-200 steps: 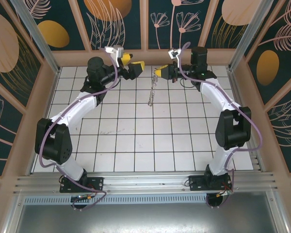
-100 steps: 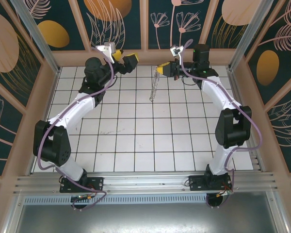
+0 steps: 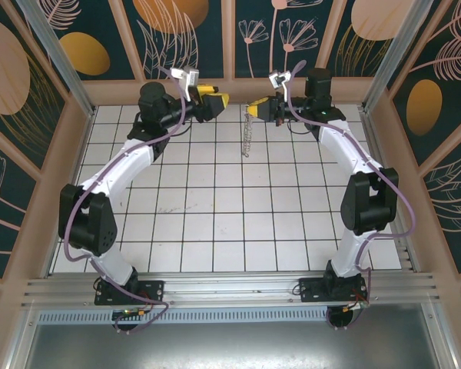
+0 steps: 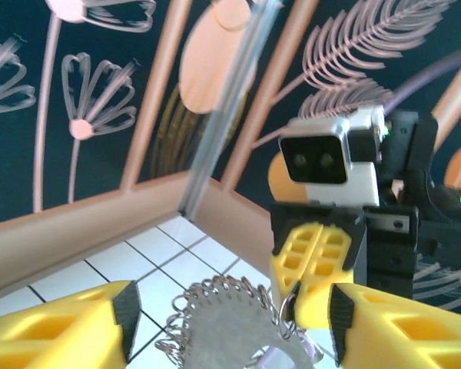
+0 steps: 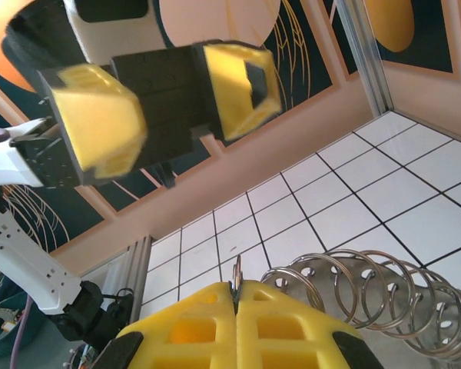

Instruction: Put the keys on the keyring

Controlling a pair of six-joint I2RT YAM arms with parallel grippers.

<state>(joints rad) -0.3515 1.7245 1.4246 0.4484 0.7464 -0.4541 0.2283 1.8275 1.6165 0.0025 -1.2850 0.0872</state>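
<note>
Left tool [image 3: 215, 101] raised near bench [image 3: 215, 231] far edge, fingers spread, pointing toward right tool. Keyring [image 3: 248, 137] between the two tools, dangling edge-on below right tool (left wrist view: loop sits in gap between spread yellow fingers). Right tool [image 3: 253, 110] pressed together, pinching keyring's top wire ring.

Open tiled floor [image 3: 215, 223] beneath keyring [image 3: 249, 138]
</note>
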